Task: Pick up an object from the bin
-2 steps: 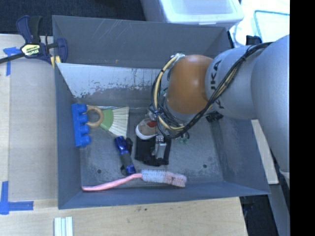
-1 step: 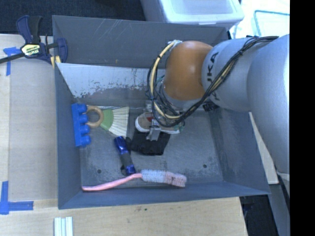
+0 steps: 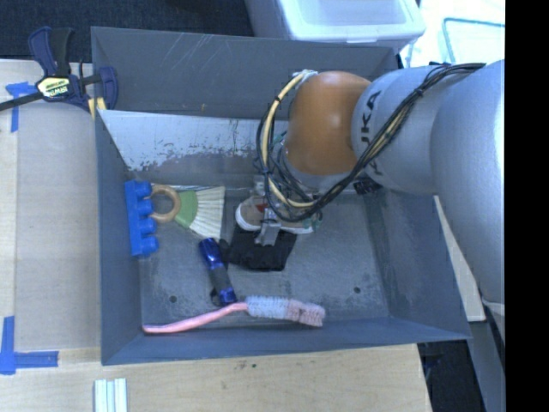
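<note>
My gripper (image 3: 271,227) hangs low in the middle of the bin, under the arm's wrist. Directly below it lies a black blocky thing (image 3: 260,254), and I cannot tell whether the gripper touches it. A small white and red round thing (image 3: 248,215) sits just left of the gripper. A blue and black pen-like stick (image 3: 214,271) lies to the lower left of the black thing. A green and white fan-shaped brush (image 3: 199,210) rests further left.
A blue toothed block (image 3: 138,218) lies along the left wall with a tan ring (image 3: 164,203) against it. A pink bottle brush (image 3: 249,311) stretches along the front wall. The arm with its cables covers the bin's right rear.
</note>
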Robot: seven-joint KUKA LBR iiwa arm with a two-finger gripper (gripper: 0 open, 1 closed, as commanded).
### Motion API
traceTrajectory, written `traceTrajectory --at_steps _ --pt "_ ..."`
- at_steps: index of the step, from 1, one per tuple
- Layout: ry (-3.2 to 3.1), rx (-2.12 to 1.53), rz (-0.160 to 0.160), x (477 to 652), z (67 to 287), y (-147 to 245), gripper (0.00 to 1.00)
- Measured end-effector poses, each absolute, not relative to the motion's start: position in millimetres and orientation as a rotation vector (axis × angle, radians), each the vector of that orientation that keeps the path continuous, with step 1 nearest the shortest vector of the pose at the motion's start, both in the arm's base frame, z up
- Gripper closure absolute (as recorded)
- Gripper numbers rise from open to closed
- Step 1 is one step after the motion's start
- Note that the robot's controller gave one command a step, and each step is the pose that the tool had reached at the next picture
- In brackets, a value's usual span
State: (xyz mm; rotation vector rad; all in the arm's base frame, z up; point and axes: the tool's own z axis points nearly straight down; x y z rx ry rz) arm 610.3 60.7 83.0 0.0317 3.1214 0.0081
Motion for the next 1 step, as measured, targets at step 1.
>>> traceTrajectory --at_steps 1 --pt "3.134 0.028 0.006 606.5 99.6 59.6 1.0"
